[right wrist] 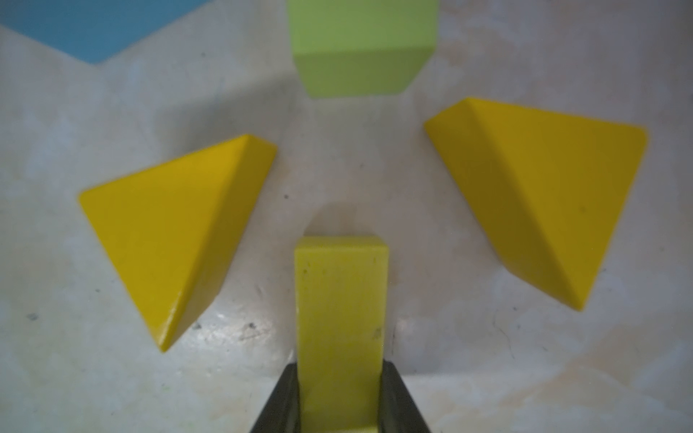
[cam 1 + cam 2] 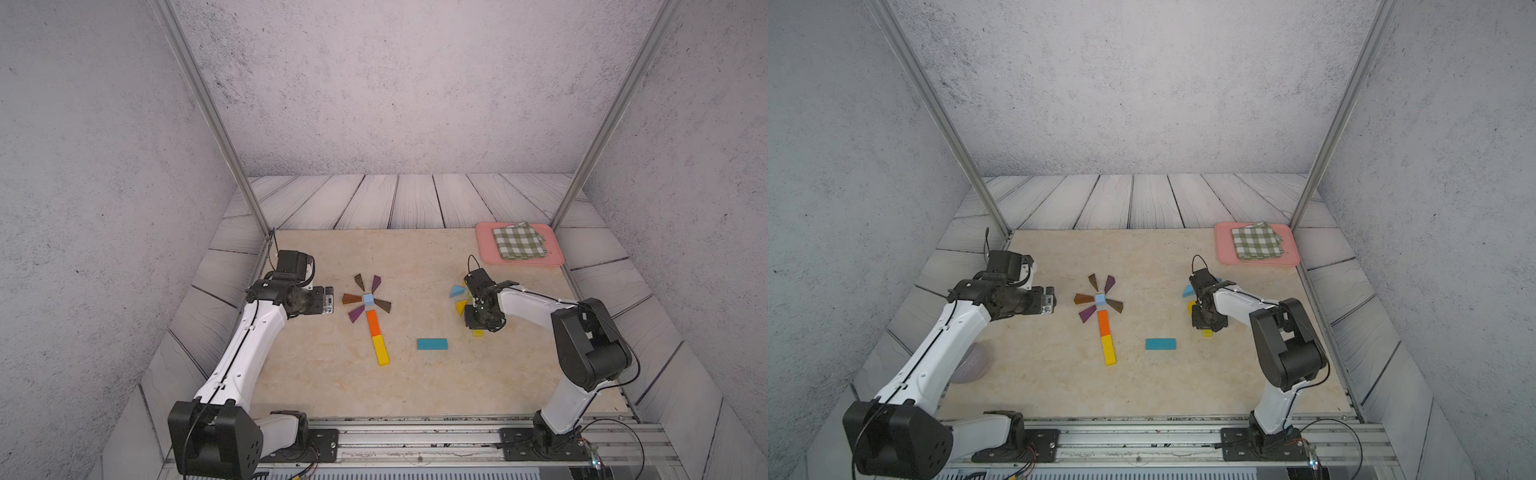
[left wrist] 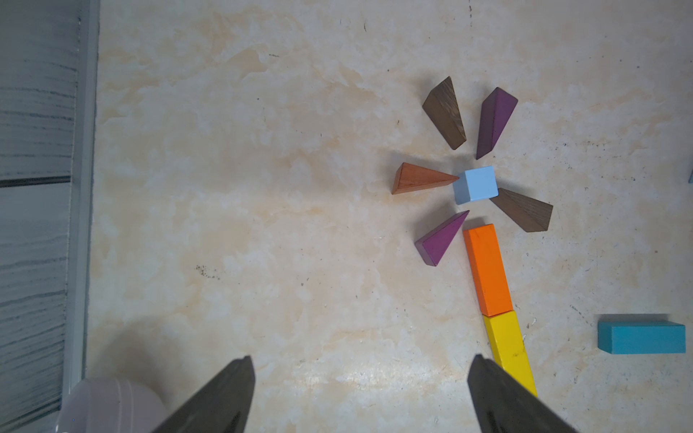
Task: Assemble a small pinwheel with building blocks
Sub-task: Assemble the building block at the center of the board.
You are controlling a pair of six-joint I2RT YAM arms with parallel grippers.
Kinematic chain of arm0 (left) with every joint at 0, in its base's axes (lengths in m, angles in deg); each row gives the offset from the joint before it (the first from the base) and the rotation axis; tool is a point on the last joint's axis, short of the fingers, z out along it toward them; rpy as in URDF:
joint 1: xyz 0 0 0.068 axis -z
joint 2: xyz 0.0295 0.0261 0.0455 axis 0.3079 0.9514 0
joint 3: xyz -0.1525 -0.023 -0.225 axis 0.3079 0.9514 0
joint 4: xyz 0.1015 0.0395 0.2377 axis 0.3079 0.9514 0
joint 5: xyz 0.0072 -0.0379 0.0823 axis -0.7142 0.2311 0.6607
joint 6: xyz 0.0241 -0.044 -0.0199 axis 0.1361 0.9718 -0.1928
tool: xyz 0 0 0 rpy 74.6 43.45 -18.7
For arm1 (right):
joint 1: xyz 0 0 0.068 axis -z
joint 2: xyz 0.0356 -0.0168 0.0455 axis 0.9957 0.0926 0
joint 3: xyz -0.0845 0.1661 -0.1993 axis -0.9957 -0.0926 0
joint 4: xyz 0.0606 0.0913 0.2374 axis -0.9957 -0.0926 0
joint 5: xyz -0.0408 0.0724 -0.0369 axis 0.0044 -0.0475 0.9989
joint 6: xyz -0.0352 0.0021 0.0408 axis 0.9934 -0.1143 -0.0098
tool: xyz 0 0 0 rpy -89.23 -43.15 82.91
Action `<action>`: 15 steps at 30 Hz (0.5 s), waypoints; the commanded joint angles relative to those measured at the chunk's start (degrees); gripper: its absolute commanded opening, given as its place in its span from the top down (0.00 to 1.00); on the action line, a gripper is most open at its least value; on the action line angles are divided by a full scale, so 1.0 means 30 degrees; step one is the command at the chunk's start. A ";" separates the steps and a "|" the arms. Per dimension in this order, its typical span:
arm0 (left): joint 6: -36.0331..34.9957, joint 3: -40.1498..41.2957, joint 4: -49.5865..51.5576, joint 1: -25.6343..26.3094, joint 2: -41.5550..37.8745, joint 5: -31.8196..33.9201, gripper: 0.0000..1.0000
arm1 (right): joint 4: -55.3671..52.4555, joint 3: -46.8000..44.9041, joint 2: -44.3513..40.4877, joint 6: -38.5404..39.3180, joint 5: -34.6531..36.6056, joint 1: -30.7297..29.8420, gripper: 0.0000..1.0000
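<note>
right pincer: both fingers clamped on lime-yellow bar, bar end jutting past tips | yellow triangle and second yellow triangle: flat on pale marbled bench, 1 each side of bar, apart from it | green cube: beyond bar end, not touching | blue block: at frame edge, cut off

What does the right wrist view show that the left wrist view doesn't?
Right wrist only: the right gripper shut on a yellow-green bar, two yellow triangles, a green cube, and the corner of a blue triangle.
Left wrist only: the open left gripper, wedges fanned around the light-blue cube, an orange bar, a yellow bar and a teal bar.
Shared: only the beige tabletop.
</note>
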 commanded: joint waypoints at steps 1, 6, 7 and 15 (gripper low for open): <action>-0.0192 0.0105 0.0309 -0.0226 0.0102 0.0173 0.04 | -0.0008 -0.0015 0.0822 -0.0119 0.0316 0.0111 0.72; -0.0190 0.0116 0.0297 -0.0227 0.0108 0.0202 0.04 | -0.0126 0.0209 0.1036 0.0083 0.0534 0.0129 0.84; -0.0183 0.0118 0.0300 -0.0252 0.0118 0.0202 0.04 | -0.0148 0.0274 0.1087 0.0099 0.0595 0.0129 0.83; -0.0187 0.0090 0.0299 -0.0284 0.0159 0.0129 0.04 | -0.0686 0.0779 0.1529 0.0113 0.1123 0.0210 0.74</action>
